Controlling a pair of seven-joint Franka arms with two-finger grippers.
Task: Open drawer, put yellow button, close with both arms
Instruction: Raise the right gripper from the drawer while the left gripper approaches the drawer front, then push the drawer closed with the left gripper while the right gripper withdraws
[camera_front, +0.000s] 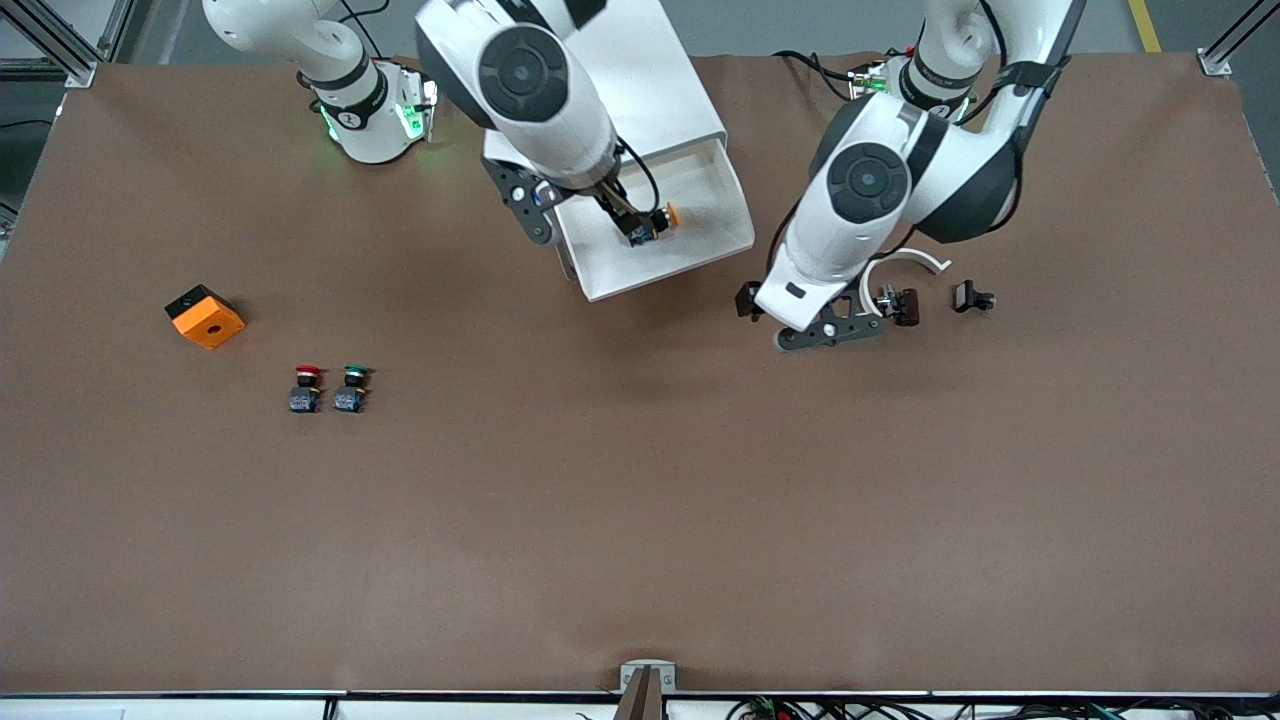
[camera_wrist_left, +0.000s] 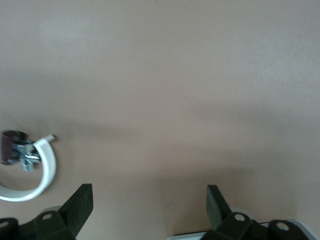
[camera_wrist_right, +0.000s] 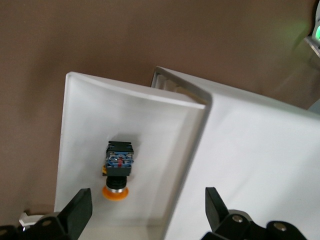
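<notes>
The top drawer stands pulled out of the white cabinet. The yellow button lies on its side on the drawer floor. In the right wrist view the button lies in the drawer beside the cabinet top. My right gripper hangs over the drawer, open and empty, apart from the button. My left gripper is open and empty over bare table, beside the drawer toward the left arm's end.
A white half-ring with a small clamp and a small black part lie by the left gripper. An orange box, a red-capped button and a green-capped button sit toward the right arm's end.
</notes>
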